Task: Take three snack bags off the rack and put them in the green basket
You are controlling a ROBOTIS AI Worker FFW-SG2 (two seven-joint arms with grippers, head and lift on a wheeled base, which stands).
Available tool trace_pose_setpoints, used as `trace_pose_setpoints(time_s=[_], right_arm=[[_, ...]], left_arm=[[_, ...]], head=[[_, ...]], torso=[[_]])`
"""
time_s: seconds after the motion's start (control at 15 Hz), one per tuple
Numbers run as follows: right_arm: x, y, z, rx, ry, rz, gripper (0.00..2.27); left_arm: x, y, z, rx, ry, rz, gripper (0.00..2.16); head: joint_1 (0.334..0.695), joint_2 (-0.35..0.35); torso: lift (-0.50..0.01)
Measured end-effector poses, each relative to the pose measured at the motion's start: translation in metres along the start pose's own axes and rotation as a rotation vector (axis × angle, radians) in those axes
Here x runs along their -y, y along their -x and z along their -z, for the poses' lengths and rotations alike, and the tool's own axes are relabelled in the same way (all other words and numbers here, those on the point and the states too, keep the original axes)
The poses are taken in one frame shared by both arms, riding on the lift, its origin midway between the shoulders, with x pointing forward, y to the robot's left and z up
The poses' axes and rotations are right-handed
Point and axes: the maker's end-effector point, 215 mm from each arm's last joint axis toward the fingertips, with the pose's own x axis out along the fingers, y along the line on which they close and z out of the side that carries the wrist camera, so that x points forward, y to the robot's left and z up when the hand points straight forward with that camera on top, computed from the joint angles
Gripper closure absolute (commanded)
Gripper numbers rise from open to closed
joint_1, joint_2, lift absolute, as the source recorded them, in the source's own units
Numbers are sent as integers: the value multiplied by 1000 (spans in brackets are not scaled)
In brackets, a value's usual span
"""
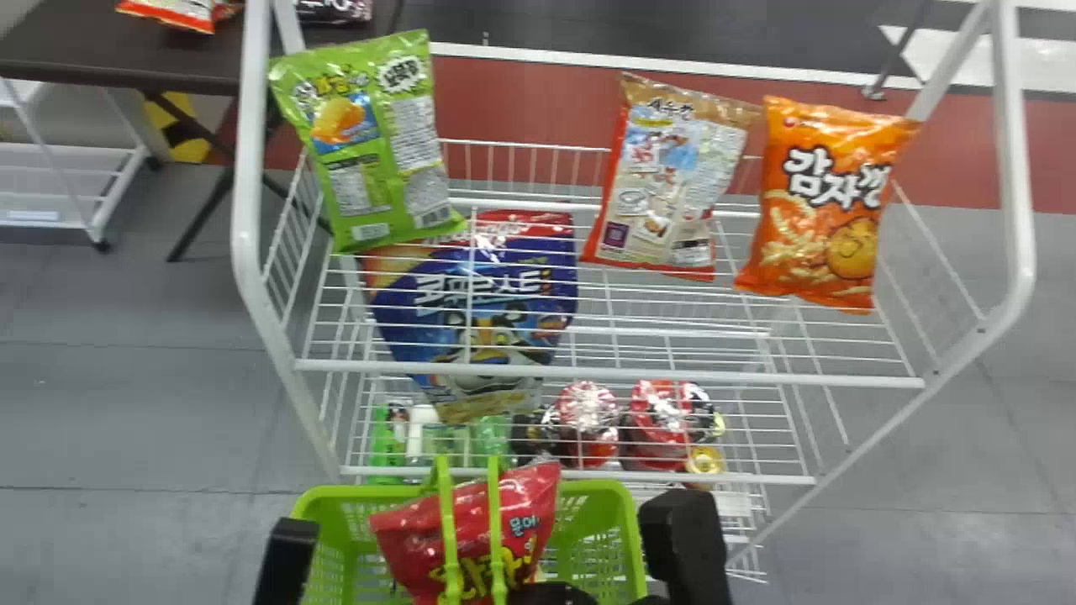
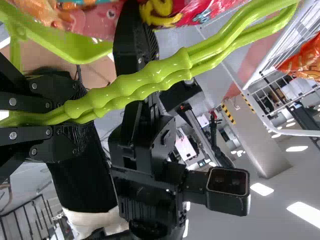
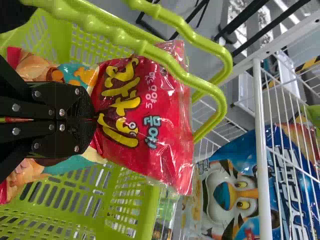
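Red snack bag (image 1: 412, 546) is at the mouth of the green basket (image 1: 336, 496); the right gripper (image 1: 551, 595) has its jaws closed on the red one. The left gripper (image 1: 287, 559) is clamped around the handles (image 2: 140, 80). Three bags occupy the rack's (image 1: 605, 373) upper shelf

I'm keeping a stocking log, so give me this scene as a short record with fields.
Right gripper: jaws shut on red snack bag
Left gripper: jaws shut on handles
Red snack bag: at the mouth of the green basket, not yet released
Rack: green bag, brown-and-white bag, orange bag, blue bag
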Motion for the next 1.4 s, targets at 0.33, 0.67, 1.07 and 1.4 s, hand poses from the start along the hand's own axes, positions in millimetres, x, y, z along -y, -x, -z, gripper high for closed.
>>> trace_pose_setpoints(time_s=[0.33, 0.67, 1.07, 1.4], right_arm=[[24, 3, 33, -114, -15, 96, 43], [57, 16, -11, 24, 42, 205, 56], [89, 74, -199, 697, 185, 298, 63], [159, 83, -295, 881, 173, 419, 66]], left_arm=[[2, -1, 2, -4, -1, -1, 1909], [4, -3, 3, -6, -2, 3, 1909], [4, -8, 10, -29, -1, -6, 1909], [2, -10, 16, -44, 8, -8, 1909]], head=[[695, -114], [695, -214], [695, -234], [695, -277]], torso=[[-27], [-27], [-27], [-27]])
